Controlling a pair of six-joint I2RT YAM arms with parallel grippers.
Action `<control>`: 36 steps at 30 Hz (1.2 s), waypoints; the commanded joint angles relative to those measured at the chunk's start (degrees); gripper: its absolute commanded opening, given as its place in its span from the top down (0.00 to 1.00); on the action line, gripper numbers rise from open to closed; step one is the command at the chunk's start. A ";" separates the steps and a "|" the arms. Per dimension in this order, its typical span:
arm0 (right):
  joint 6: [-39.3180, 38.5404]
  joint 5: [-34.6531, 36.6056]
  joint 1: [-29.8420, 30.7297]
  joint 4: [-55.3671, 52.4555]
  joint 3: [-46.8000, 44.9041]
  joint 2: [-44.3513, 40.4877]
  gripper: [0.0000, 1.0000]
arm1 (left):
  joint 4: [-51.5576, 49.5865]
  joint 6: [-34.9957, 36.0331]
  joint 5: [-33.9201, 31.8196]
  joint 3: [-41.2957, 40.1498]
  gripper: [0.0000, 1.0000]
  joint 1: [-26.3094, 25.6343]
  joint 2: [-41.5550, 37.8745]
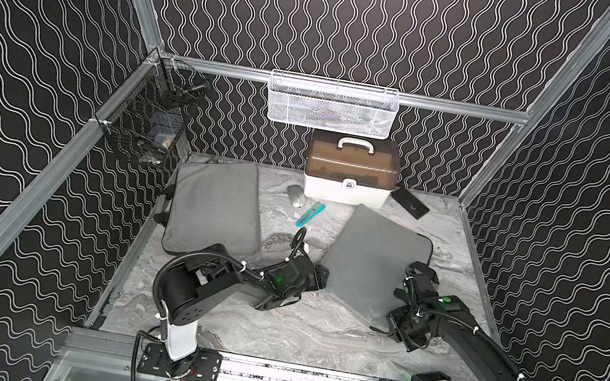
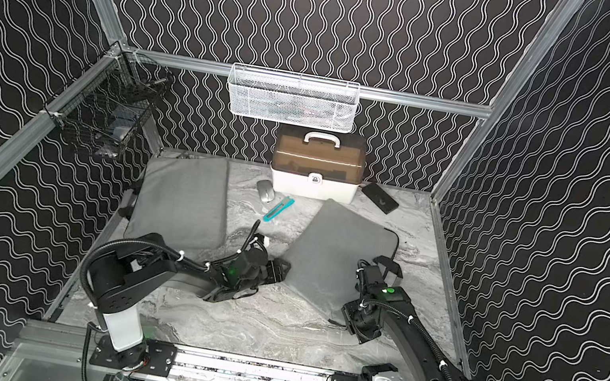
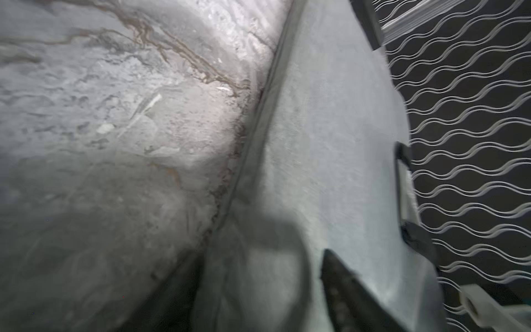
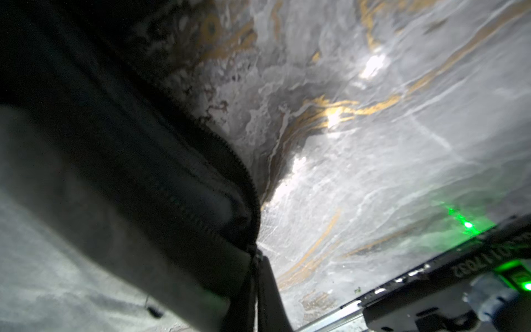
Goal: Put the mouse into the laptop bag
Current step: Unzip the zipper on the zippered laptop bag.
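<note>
Unzipping looks to be the step in hand, since the mouse point(image 1: 296, 195) lies untouched on the worktop point(image 1: 271, 332) in the upper middle of both top views, just in front of the white case point(image 1: 346, 196) and just beside a teal cutter point(image 1: 311, 214), well apart from both arms. Right of centre the laptop bag point(image 1: 375, 262) lies skewed; a second grey bag point(image 1: 214, 210) lies at centre left. The right hand point(image 1: 397, 329) sits at the skewed bag's lower corner with its jaws closed, and in the right wrist view the zip point(image 4: 238, 161) ends in a zip pull point(image 4: 253, 270) that seems to run between them, so I judge it pinched. The left hand point(image 1: 318, 277) is at the bag's lower left edge; the left wrist view shows one finger point(image 3: 342, 284) over the fabric and a dark shape across the seam from it, but whether they have bitten onto the cloth I cannot tell. To do this well, the left hand should clamp the edge firmly before any pull, holding the bag against the worktop so it does not slide or bunch. The right should draw the pull low and along the line of the teeth, not upward, and go far enough round the corner to leave a mouth wide enough for the mouse.
</note>
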 commanded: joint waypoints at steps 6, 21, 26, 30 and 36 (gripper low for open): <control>4.52 -9.98 0.80 5.68 -1.56 3.38 1.00 | 1.28 -0.64 -1.63 2.12 1.00 -1.06 0.98; 6.81 -10.01 2.57 7.52 4.61 8.09 1.00 | 5.37 -5.13 -24.19 -11.22 1.00 -11.99 -9.68; 2.44 -4.61 3.08 3.93 5.31 7.27 1.00 | -1.93 -6.77 -27.81 -9.58 1.00 -12.40 -12.78; -0.18 -0.16 2.73 0.51 2.56 7.45 1.00 | -7.63 -7.76 -30.41 -8.42 1.00 -12.34 -17.03; 1.44 -2.47 2.82 -0.80 -2.12 8.41 1.00 | -11.90 -9.03 -34.22 -7.81 1.00 -12.10 -22.14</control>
